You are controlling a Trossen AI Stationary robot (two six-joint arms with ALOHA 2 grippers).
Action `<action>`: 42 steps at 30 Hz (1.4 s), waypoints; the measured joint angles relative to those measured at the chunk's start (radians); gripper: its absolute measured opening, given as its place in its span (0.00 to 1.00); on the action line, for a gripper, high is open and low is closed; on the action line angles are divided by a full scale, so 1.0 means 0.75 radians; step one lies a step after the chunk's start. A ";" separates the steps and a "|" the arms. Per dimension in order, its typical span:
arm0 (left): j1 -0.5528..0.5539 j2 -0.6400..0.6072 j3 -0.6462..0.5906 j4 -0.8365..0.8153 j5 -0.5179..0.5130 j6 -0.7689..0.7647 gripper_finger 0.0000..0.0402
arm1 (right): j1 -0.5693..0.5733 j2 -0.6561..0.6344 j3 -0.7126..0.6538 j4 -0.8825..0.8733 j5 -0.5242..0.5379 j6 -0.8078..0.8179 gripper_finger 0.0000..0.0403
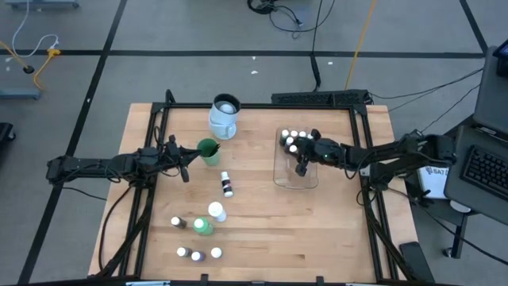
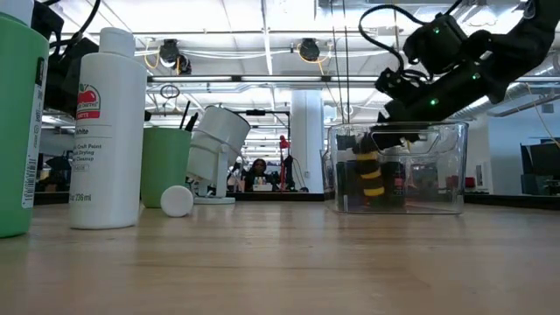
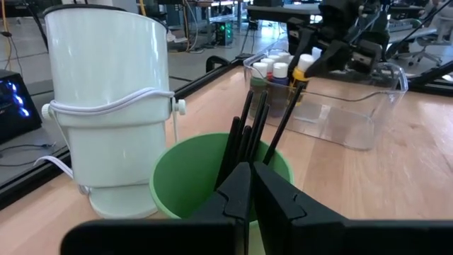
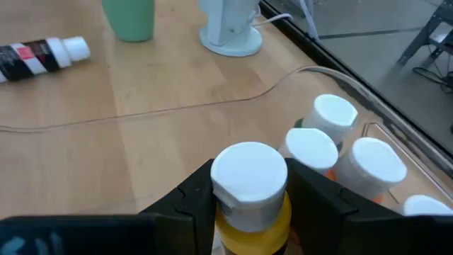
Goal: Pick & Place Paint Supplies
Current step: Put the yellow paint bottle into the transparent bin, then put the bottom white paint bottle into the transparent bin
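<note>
From above, you have a wooden table (image 1: pixel 254 230) on a grey floor crossed by dark tape lines and cables. Count the loose bottles: one black-and-white bottle (image 1: pixel 227 184) lying near the table's centre, a white bottle (image 1: pixel 216 211) and a green bottle (image 1: pixel 203 226) at about 7 o'clock from it, one small bottle (image 1: pixel 178 222) further towards 8 o'clock, and three small ones (image 1: pixel 197 254) along the near edge. The clear tub (image 1: pixel 296 159) at 3 o'clock holds roughly five white-capped bottles; the arm hides part of it, so the count is uncertain. The green cup (image 1: pixel 209 150) and the white mug (image 1: pixel 225 116) stand at 11 o'clock.

At table height, you see an open workshop with ceiling lights beyond the table, and the right arm reaching down into the tub.

On the left wrist, the left gripper (image 3: pixel 249 188) is pinched closed just over the green cup, in which three or four dark brushes (image 3: pixel 244 131) stand; they pass right by the fingertips and I cannot tell whether any is gripped.

On the right wrist, the right gripper (image 4: pixel 249 191) clasps a yellow white-capped bottle (image 4: pixel 249 185) between its fingers, inside the tub next to four capped neighbours (image 4: pixel 333 145).
</note>
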 joint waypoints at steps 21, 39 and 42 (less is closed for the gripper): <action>0.000 0.000 0.000 -0.010 0.005 -0.004 0.05 | -0.022 0.024 0.000 0.094 0.062 -0.056 0.54; -0.001 -0.001 0.000 -0.015 0.001 -0.006 0.05 | 0.437 -0.023 0.299 0.093 -0.188 -0.201 0.37; -0.001 0.000 -0.001 -0.039 0.011 -0.034 0.05 | 0.481 -0.149 0.289 0.108 -0.144 -0.259 0.25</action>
